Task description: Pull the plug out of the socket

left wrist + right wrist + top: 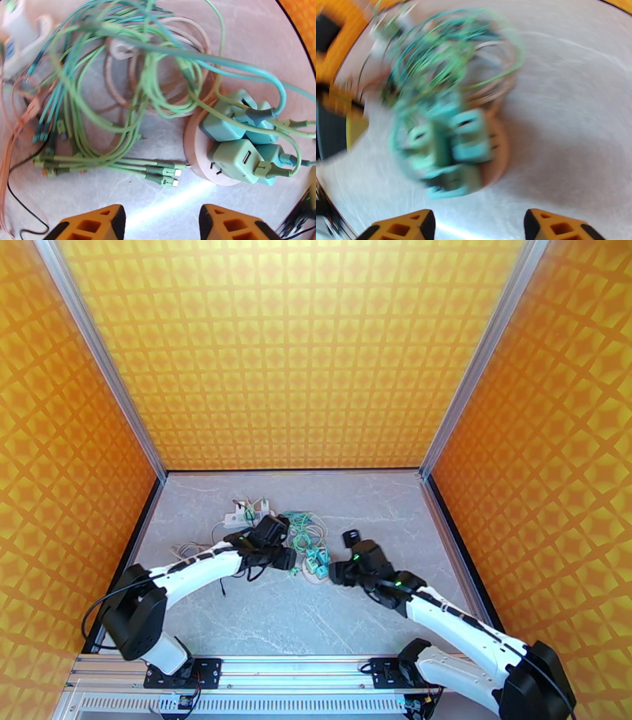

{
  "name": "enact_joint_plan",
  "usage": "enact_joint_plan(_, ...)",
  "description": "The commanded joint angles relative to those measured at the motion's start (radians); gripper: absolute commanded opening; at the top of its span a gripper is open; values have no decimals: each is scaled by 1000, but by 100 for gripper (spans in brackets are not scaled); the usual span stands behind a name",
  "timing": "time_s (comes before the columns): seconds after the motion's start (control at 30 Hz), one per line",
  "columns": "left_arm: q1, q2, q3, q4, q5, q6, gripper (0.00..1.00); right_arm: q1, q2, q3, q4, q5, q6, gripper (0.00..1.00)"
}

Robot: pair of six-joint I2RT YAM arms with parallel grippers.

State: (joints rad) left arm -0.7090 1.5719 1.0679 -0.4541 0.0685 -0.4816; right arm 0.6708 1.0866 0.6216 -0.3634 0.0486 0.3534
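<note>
Matt plastic plugs (pixel 222 123), smooth plastic socket (pixel 192 142), rubbery cables (pixel 150 85), glossy marble-look table (pixel 245 35).

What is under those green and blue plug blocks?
A round tan socket disc sits under the plug blocks, flat on the table. Most of its top is covered, so most of its holes are hidden.

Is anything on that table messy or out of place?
Yes. A tangle of green and teal cables sprawls in loose loops beside the round socket, where four plugs crowd together with cords crossing over them.
</note>
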Motion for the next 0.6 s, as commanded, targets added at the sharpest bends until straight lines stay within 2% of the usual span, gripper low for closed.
enact_joint_plan(0.0,14,-36,-8,72,77,-101,54,50,68,59,-16,91,-82,67)
enact_joint_plan(0.27,16,-16,-32,172,173,-177,54,72,205,115,0,108,-145,68)
enact_joint_plan(0.57,16,59,-33,235,246,-213,52,75,266,107,57,113,-177,61)
